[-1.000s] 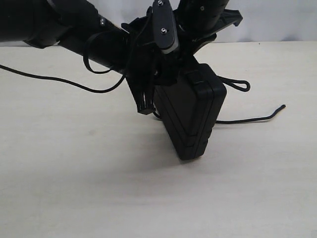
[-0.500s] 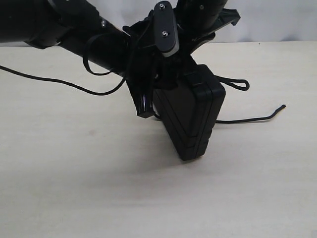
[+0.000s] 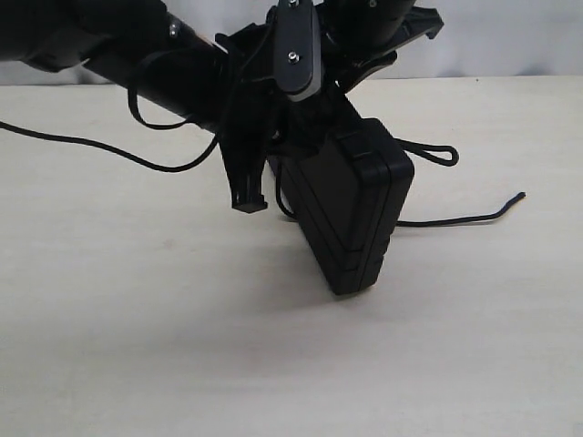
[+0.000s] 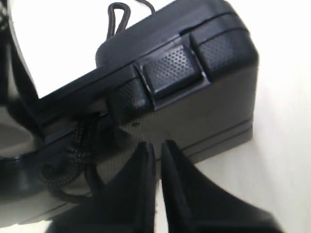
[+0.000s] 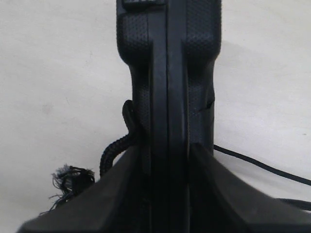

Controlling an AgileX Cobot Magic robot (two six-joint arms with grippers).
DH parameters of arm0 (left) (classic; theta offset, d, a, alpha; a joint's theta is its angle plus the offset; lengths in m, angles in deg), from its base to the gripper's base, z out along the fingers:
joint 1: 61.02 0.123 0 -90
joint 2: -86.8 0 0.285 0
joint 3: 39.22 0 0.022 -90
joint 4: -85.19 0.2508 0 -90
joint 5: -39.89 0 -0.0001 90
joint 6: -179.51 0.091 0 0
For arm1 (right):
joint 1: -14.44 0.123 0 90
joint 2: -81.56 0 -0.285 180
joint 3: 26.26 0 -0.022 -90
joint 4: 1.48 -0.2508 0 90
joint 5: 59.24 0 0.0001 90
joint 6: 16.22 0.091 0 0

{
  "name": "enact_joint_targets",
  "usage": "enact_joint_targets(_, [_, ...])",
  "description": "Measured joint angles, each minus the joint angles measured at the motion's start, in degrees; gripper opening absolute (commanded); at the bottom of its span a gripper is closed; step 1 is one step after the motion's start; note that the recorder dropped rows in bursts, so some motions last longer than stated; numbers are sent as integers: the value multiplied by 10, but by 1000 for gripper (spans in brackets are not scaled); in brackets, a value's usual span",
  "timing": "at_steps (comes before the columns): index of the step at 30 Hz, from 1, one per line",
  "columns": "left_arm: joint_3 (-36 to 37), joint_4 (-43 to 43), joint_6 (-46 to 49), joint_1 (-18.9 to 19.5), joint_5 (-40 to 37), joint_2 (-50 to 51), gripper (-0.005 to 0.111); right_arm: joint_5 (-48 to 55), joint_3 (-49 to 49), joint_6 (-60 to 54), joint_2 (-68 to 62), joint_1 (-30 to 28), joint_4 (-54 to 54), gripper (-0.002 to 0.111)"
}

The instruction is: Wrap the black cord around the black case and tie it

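The black case (image 3: 351, 214) stands tilted on one corner on the table, its upper end clamped between the fingers of my right gripper (image 5: 165, 151), which is shut on it. The black cord (image 5: 114, 148) runs along the case's side, its frayed tuft (image 5: 73, 179) hanging free. The cord's small loop (image 3: 442, 155) and a trailing end (image 3: 474, 218) lie on the table behind the case. My left gripper (image 3: 248, 202) hangs just left of the case, pointing down, shut with nothing in it. In the left wrist view its fingertips (image 4: 146, 154) sit close to the case's latch side (image 4: 170, 73), beside a braided bunch of cord (image 4: 80, 145).
A thin smooth arm cable (image 3: 91, 144) trails over the beige table (image 3: 137, 319) at the left. Both black arms crowd the space above the case. A white wall (image 3: 510, 36) rises behind the table.
My left gripper has drawn to the left, away from the case's side, with its arm rising a little. The case and the right gripper have stayed put.
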Motion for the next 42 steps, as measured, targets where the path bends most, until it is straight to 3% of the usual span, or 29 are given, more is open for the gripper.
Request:
enact_joint_targets(12, [0,155,-111,0,1,-18,6,-1,0,0,-7,0,-14,31])
enact_joint_targets(19, [0,121,-131,0,79,-18,2,-2,0,0,-9,0,-14,31])
enact_joint_targets(30, [0,119,-134,0,85,10,0,-2,0,0,-9,0,-14,31])
enact_joint_targets(34, [0,98,-135,0,124,12,0,-4,0,-1,-9,0,-14,31])
enact_joint_targets(42, [0,8,-104,0,114,33,0,-5,0,-1,-9,0,-12,31])
